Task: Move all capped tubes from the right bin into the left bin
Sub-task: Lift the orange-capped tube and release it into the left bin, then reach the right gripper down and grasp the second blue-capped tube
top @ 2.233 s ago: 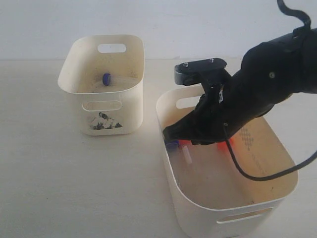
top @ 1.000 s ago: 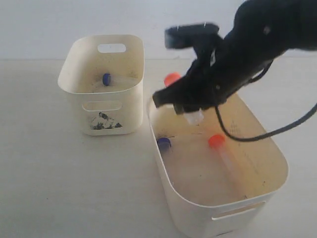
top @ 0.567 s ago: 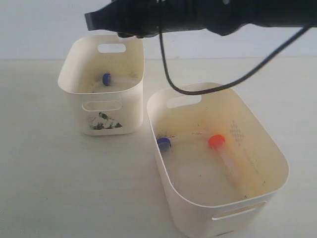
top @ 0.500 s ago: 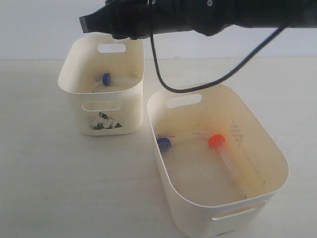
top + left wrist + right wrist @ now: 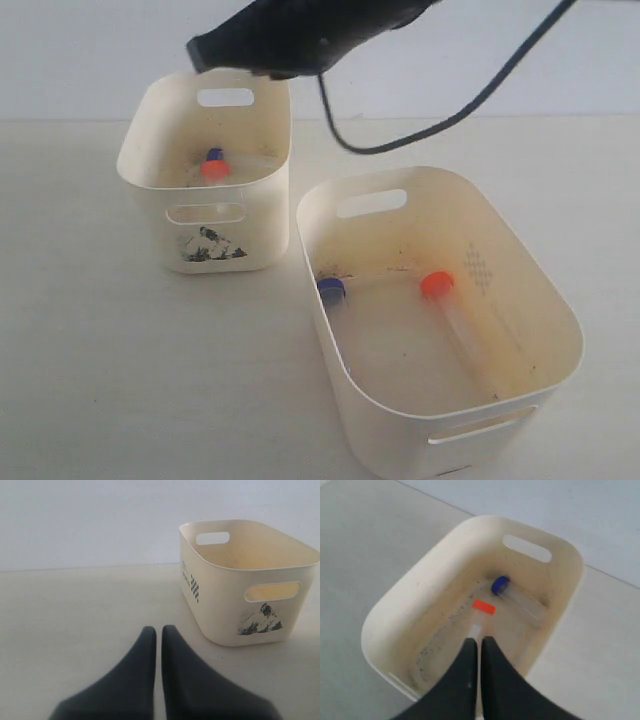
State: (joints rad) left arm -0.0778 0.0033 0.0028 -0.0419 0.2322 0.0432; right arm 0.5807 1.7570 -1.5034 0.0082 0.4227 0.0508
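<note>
The left bin (image 5: 262,215), small and cream with a black sticker, holds a blue-capped tube (image 5: 215,154) and an orange-capped tube (image 5: 213,169). My right gripper (image 5: 272,68) hovers above this bin. In the right wrist view its jaws (image 5: 480,640) stand together with nothing between them, over the orange cap (image 5: 484,607) and the blue cap (image 5: 500,584) on the bin floor. The larger right bin (image 5: 565,315) holds a blue-capped tube (image 5: 331,290) and an orange-capped tube (image 5: 437,284). My left gripper (image 5: 158,629) is shut and empty, low over the table beside the left bin (image 5: 240,580).
The right arm's black cable (image 5: 440,120) loops through the air above the back of the right bin. A pale wall (image 5: 90,50) stands behind both bins. The two bins stand close together with a narrow gap between them.
The right gripper lifted an orange-capped tube out of the right bin and swung left over the left bin. The tube has left the jaws and now lies in the left bin.
</note>
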